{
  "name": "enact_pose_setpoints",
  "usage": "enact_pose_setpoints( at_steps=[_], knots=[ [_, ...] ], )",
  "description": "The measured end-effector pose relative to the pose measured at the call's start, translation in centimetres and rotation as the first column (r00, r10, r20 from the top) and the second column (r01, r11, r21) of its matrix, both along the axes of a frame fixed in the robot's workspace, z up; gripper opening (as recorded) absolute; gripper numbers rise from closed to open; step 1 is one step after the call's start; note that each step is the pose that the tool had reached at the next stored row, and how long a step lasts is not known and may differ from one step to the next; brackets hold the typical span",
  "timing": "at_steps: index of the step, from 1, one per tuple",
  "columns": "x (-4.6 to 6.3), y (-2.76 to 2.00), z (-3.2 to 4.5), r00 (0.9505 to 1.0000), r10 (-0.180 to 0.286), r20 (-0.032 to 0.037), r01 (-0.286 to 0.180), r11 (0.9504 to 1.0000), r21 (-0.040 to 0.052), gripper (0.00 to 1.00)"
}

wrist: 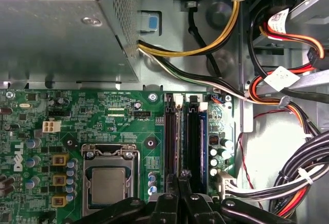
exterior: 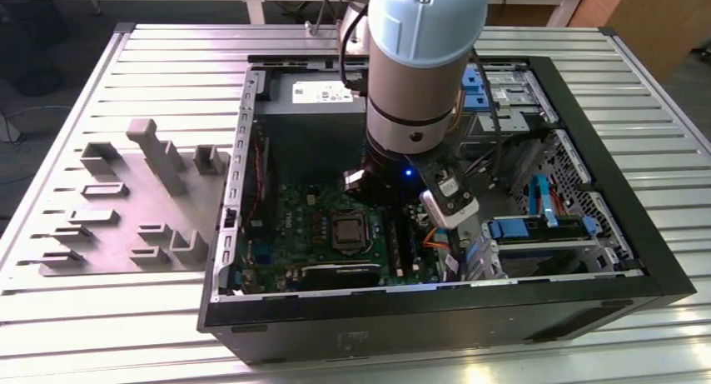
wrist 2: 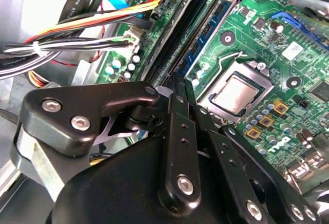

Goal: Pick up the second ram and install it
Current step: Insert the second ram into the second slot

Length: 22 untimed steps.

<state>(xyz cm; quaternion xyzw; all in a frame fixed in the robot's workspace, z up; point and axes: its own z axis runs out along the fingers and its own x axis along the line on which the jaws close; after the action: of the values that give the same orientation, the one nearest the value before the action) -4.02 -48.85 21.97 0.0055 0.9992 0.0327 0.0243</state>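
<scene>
The second ram (wrist: 179,136) shows edge-on in the first wrist view as a thin pale strip. It stands among the black memory slots of the green motherboard (wrist: 113,116), level with them. My gripper (wrist: 180,179) is shut on its top edge, with the fingers drawn close together. In the second wrist view the gripper (wrist 2: 178,88) tapers to a point over the same row of slots. In the exterior view the gripper (exterior: 389,217) reaches down into the open computer case (exterior: 444,313). Another blue-green stick (wrist: 202,142) sits in a slot beside it.
The grey power-supply box (wrist: 51,39) lies past the slots' far ends. Bundled cables (wrist: 288,106) run along the drive-bay side. The processor socket (wrist: 108,183) sits beside the slots. Blue drive brackets (exterior: 522,230) are at the exterior view's right. A grey parts fixture (exterior: 133,201) stands outside the case.
</scene>
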Motion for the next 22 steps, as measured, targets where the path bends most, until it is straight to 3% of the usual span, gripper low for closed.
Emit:
enact_pose_setpoints(
  at_steps=[22],
  knots=[
    [0.00,-0.01,-0.43,1.0000,0.000,-0.0002,0.000,1.0000,-0.0005,0.11]
  ],
)
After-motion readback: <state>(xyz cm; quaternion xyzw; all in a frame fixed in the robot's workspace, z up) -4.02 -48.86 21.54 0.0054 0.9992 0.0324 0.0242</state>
